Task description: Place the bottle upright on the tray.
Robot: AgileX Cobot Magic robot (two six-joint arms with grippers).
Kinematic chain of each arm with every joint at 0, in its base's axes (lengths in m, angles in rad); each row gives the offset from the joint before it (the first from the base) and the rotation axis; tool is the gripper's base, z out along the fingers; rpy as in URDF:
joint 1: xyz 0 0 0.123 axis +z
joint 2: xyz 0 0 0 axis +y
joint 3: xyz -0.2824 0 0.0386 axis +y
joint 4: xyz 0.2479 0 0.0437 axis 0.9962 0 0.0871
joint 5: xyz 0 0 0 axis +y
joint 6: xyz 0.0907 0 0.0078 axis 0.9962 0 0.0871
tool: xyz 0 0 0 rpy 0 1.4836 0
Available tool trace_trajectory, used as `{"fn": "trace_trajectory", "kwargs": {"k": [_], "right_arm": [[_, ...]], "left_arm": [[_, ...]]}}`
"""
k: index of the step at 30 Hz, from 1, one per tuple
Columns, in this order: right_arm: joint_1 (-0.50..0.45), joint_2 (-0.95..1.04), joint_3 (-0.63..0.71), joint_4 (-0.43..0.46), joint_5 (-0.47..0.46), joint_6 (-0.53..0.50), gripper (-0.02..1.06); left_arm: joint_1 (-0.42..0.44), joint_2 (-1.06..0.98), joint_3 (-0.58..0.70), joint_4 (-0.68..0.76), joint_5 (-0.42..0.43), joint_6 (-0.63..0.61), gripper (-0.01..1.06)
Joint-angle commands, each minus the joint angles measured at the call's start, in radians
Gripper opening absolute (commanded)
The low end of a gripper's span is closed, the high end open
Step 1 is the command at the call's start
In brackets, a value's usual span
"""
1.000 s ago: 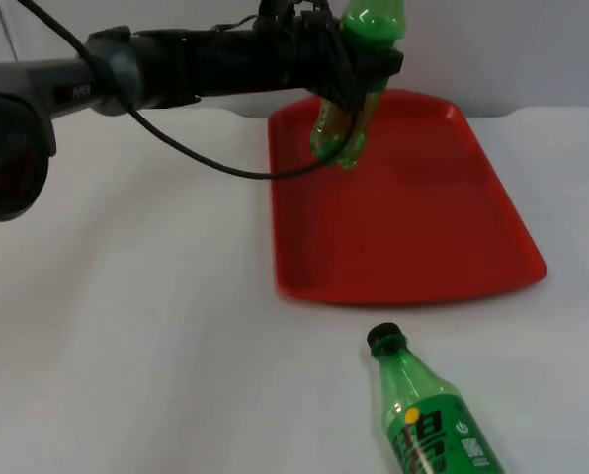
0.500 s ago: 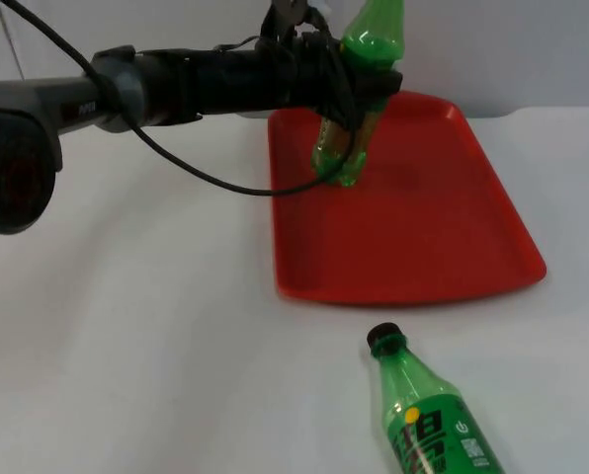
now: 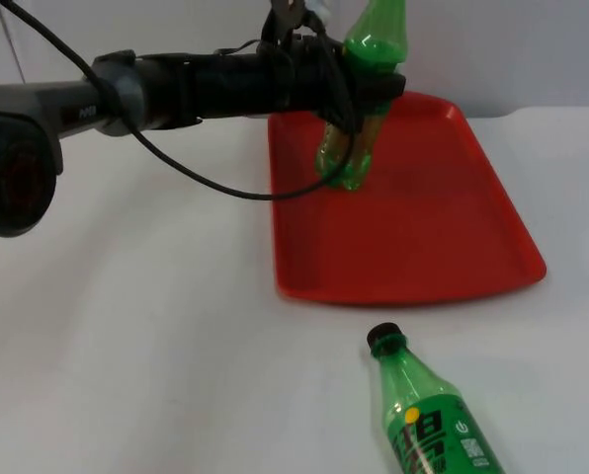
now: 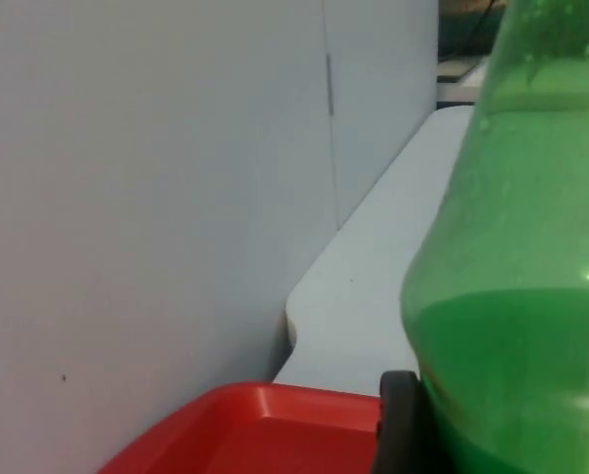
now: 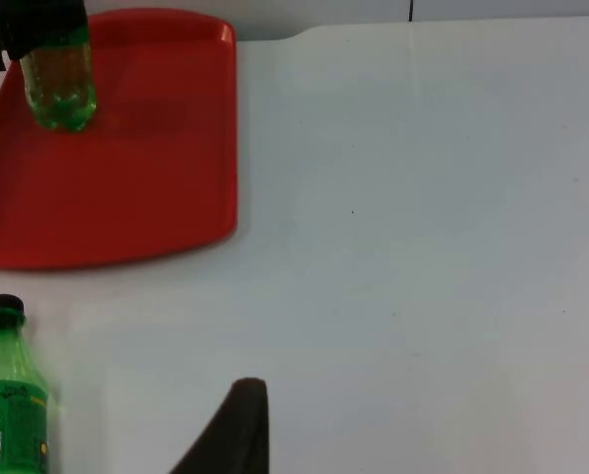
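Left arm stretched across, left tool clamped tight!
The long black left arm [image 3: 176, 84] reaches in from the upper left, running almost level, its wrist bent down at the far end. The left tool [image 3: 359, 94] has both black fingers pinched around the upright green plastic bottle [image 3: 359, 99]. One black fingertip [image 5: 230, 430] of the right tool hangs above the white surface [image 5: 423, 197], waiting.

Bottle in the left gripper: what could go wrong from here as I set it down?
1. The held bottle leans slightly in the left gripper, its base at the red tray floor; released tilted, it may topple.
2. It stands near the tray's far left corner, so a tip could carry it over the rim.
3. A second bottle lies on the table, unhandled.
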State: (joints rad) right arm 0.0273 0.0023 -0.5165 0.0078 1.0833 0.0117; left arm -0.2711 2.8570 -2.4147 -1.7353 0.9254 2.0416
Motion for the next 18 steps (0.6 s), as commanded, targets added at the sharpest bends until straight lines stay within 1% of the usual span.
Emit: {"fn": "trace_trajectory", "kwargs": {"k": [1, 2, 4, 5, 6, 8, 11, 15, 18], "right_arm": [[-0.006, -0.002, 0.001, 0.004, -0.008, -0.001, 1.05], [-0.006, -0.002, 0.001, 0.004, -0.008, -0.001, 1.05], [-0.006, -0.002, 0.001, 0.004, -0.008, -0.001, 1.05], [-0.006, -0.002, 0.001, 0.004, -0.008, -0.001, 1.05], [-0.006, -0.002, 0.001, 0.004, -0.008, -0.001, 1.05], [-0.006, -0.002, 0.001, 0.004, -0.008, -0.001, 1.05], [-0.006, -0.002, 0.001, 0.004, -0.008, -0.001, 1.05], [-0.006, -0.002, 0.001, 0.004, -0.008, -0.001, 1.05], [-0.006, -0.002, 0.001, 0.004, -0.008, -0.001, 1.05]], "left_arm": [[0.016, 0.003, -0.004, -0.009, 0.073, -0.014, 0.57], [0.016, 0.003, -0.004, -0.009, 0.073, -0.014, 0.57], [0.025, 0.003, -0.004, -0.009, 0.117, -0.014, 0.60], [0.030, 0.003, -0.004, -0.009, 0.128, -0.014, 0.60], [0.034, 0.003, -0.004, -0.009, 0.162, -0.014, 0.60], [0.038, 0.003, -0.004, -0.009, 0.171, -0.014, 0.60], [0.058, 0.003, -0.004, -0.009, 0.220, -0.037, 0.60], [0.071, 0.003, -0.004, -0.009, 0.254, -0.039, 0.60], [0.075, 0.003, -0.004, -0.009, 0.262, -0.039, 0.60]]}}
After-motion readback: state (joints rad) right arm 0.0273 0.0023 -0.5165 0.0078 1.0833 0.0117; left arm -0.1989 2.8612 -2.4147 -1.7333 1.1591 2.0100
